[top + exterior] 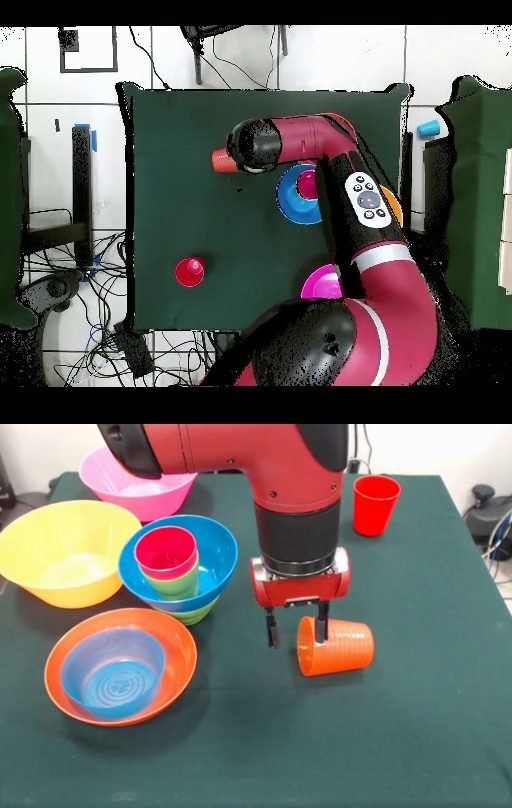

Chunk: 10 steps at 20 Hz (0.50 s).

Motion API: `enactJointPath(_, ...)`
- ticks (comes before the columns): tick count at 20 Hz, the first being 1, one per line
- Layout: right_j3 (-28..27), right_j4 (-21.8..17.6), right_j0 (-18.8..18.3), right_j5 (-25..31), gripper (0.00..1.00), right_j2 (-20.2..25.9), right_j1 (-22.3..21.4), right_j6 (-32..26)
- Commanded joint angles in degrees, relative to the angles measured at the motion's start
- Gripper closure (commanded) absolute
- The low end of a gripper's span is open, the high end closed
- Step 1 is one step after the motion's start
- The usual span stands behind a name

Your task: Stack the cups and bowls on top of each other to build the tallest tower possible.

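Note:
An orange cup lies on its side near the table's middle, mouth to the left; in the overhead view only its end shows past the arm. My gripper hangs over its rim, open: one finger is left of the mouth and the other crosses the cup's side. The tower is a wide blue bowl on a small green bowl, with a green cup and a magenta cup nested inside. A red cup stands upright alone.
A big yellow bowl and a big pink bowl sit at the left. In front of them, a shallow orange-red bowl holds a small translucent blue bowl. Cables lie off the table's right side.

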Motion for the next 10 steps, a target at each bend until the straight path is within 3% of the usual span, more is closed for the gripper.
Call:
enactJointPath(1, -0.93, -2.27, -0.65, 4.87, 0.0, 2.33, 5.2, -16.43)
enactJointPath(10, -0.93, -2.08, -2.43, 4.12, 0.0, 4.32, 8.58, -17.79)
